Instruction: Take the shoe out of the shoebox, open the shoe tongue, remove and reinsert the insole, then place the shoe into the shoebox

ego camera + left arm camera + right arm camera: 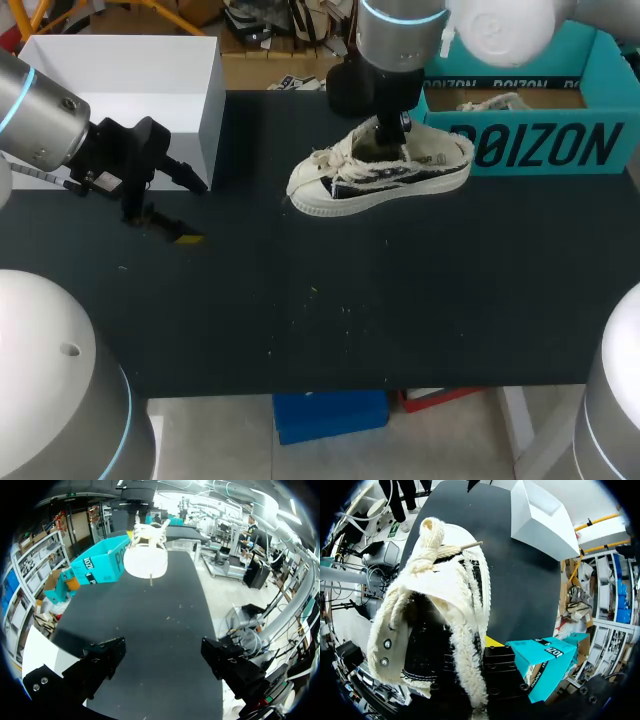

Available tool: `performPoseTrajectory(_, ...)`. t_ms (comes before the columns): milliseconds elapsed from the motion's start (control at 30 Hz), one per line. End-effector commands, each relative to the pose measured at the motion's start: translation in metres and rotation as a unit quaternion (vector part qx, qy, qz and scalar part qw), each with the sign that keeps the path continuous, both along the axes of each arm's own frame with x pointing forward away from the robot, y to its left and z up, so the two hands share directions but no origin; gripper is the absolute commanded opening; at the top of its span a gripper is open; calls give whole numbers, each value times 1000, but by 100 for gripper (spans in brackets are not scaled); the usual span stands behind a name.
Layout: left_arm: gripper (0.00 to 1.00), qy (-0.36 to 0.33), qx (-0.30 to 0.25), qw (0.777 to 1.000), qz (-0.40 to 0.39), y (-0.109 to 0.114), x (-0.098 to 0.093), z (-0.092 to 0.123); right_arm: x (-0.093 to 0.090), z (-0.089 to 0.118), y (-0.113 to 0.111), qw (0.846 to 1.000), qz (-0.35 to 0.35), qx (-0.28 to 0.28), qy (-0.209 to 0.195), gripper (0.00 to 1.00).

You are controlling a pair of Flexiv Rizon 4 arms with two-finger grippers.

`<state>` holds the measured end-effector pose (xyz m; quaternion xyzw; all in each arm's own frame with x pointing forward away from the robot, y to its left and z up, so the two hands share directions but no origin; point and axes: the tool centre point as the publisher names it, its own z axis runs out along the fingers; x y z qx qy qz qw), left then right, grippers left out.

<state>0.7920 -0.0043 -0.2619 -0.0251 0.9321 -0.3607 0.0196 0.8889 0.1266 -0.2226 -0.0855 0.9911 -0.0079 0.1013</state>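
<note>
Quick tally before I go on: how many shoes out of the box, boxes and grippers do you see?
Shoes outside the boxes: 1, the shoe
Boxes: 2, teal shoebox and white box
Grippers: 2, left gripper and right gripper
Total: 5

The lower end of the right gripper (392,130) is hidden inside the shoe (380,178).

- Pretty clearly a robotics lab or workshop, nobody's living room.
- Long black bench (300,330), with a grey left arm (40,110) at the frame's left edge and a right arm (400,40) at top middle.
- The left wrist view shows metal shelving (35,565) off one side of the bench and cable-draped workstations (240,555) off the other.
</note>
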Motion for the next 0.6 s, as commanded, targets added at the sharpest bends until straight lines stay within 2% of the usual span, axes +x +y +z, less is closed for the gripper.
performPoseTrajectory(33, 100, -1, 1, 1000, 1, 0, -1, -1, -4, 2, -3, 999, 47, -8, -12, 0)
performPoseTrajectory(167, 100, -1, 1, 1000, 1, 0, -1, -1, 2, -3, -8, 999, 41, -16, -15, 0)
performPoseTrajectory(300, 100, -1, 1, 1000, 1, 0, -1, -1, 14, -9, -32, 999, 17, -32, -7, 0)
performPoseTrajectory(500, 100, -1, 1, 1000, 1, 0, -1, -1, 46, -10, -72, 998, 12, -65, -11, 0)
performPoseTrajectory(600, 100, -1, 1, 1000, 1, 0, -1, -1, 63, -9, -86, 997, 16, -72, -12, 0)
